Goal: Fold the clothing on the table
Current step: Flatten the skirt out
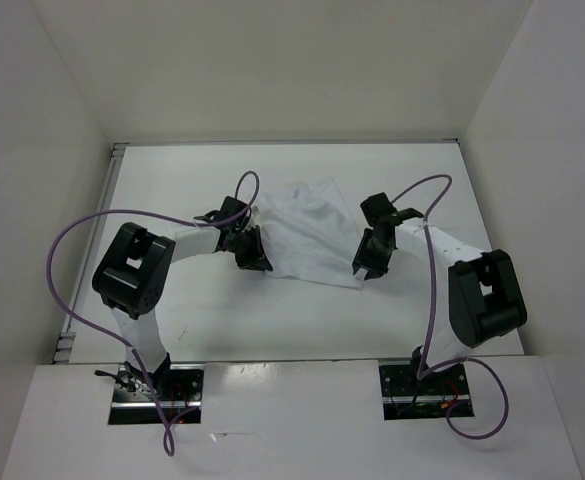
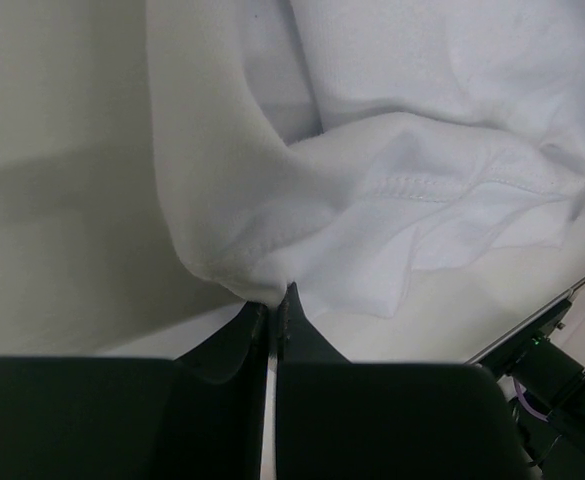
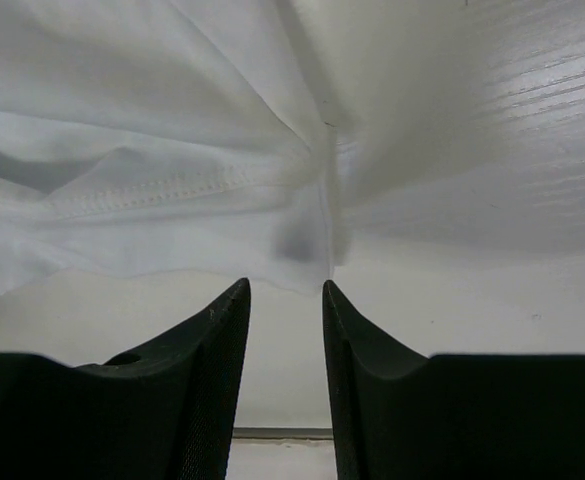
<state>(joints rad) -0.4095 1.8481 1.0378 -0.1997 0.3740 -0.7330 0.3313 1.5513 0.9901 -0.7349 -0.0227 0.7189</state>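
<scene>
Near the middle of the desk [image 1: 272, 320], a little toward its far edge, lies the rumpled white clothing [image 1: 307, 225]. At the garment's left edge the left hand [image 2: 274, 305] is pinched tight on a fold of cloth. The right hand [image 3: 286, 290] stands half parted just short of the right hem, gripping nothing.

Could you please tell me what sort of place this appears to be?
Probably a robotics lab test booth: a left arm and a right arm bolted to a plain white table, white walls closing it in, and a white garment laid out.
</scene>
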